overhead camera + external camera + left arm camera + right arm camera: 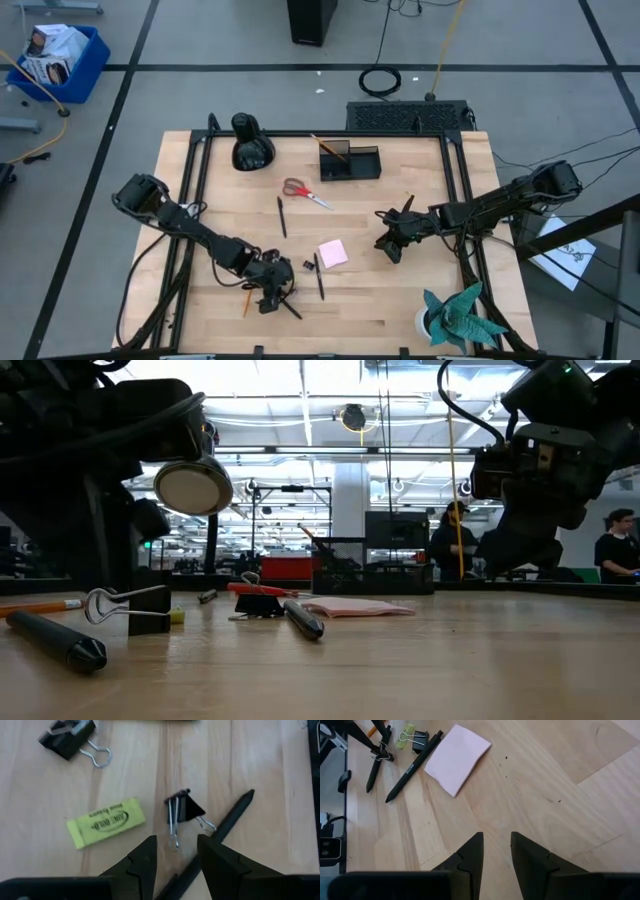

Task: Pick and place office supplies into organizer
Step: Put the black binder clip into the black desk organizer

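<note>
Left wrist view: left tool (176,854) parted slightly, empty, fingers straddling a black binder clip (182,810); right tool (496,849) likewise released over bare bench (545,785).

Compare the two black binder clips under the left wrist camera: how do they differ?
The binder clip nearer the left gripper lies just ahead of its open fingers, wire handles pointing toward them, and meets a black pen. The other binder clip sits farther off, beyond the yellow-green eraser, partly cut by the frame, with a silver handle loop splayed sideways. Both are black with silver wire handles, lying on the table.
</note>
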`<state>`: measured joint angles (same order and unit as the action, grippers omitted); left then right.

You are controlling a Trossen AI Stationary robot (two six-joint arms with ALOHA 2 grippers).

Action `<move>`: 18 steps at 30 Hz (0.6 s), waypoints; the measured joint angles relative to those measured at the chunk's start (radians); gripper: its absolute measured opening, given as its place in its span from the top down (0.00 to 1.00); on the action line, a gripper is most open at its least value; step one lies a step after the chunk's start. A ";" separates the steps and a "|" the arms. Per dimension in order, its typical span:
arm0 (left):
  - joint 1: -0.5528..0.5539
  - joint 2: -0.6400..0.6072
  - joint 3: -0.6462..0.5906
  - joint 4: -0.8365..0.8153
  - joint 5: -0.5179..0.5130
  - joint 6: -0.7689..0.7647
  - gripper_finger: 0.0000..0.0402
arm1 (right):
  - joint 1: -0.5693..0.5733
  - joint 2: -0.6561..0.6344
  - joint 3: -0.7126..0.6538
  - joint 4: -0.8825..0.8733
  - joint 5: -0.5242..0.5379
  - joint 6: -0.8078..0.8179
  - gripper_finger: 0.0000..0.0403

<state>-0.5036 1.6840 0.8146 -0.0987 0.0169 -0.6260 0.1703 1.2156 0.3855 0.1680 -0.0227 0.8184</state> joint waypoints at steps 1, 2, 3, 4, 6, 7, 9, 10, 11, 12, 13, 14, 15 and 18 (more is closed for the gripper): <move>0.000 0.000 0.000 0.001 -0.010 0.005 0.64 | 0.000 0.000 0.000 0.000 0.000 -0.001 0.78; 0.002 0.000 0.000 0.000 -0.017 0.010 0.64 | 0.000 0.000 0.000 0.000 0.000 -0.003 0.78; 0.004 0.000 0.000 -0.001 -0.021 0.017 0.64 | 0.000 0.000 0.000 0.000 0.000 -0.003 0.78; 0.007 0.000 0.000 0.000 -0.021 0.024 0.64 | 0.000 0.000 0.000 0.000 0.000 -0.003 0.78; 0.015 0.000 0.000 0.000 -0.015 0.041 0.64 | 0.000 0.000 0.000 0.000 0.000 -0.003 0.78; 0.017 0.000 0.000 -0.001 -0.014 0.048 0.64 | 0.000 0.000 0.000 0.000 0.000 -0.004 0.78; 0.022 0.002 0.000 0.001 -0.014 0.056 0.64 | 0.000 0.000 0.000 0.000 0.000 -0.003 0.78; 0.024 0.006 0.000 0.009 -0.014 0.057 0.64 | 0.000 0.000 0.000 0.000 0.000 -0.003 0.78; 0.025 0.012 0.000 0.019 -0.005 0.061 0.64 | 0.000 0.000 0.000 0.000 0.000 -0.003 0.78; 0.026 0.018 0.000 0.027 0.009 0.068 0.64 | 0.000 0.000 0.000 0.000 0.000 -0.003 0.78; 0.026 0.027 0.000 0.040 0.019 0.069 0.64 | 0.000 0.000 0.000 0.000 0.000 -0.002 0.78; 0.027 0.038 0.000 0.055 0.030 0.064 0.64 | 0.000 0.000 0.000 0.000 0.000 0.001 0.78; 0.027 0.047 0.000 0.061 0.033 0.052 0.64 | 0.000 0.000 0.000 0.000 0.000 0.002 0.78; 0.029 0.046 -0.001 0.062 0.033 0.040 0.64 | 0.000 0.000 0.000 0.000 0.000 0.009 0.78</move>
<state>-0.4745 1.7304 0.8135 -0.0370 0.0496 -0.5861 0.1703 1.2160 0.3855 0.1684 -0.0227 0.8270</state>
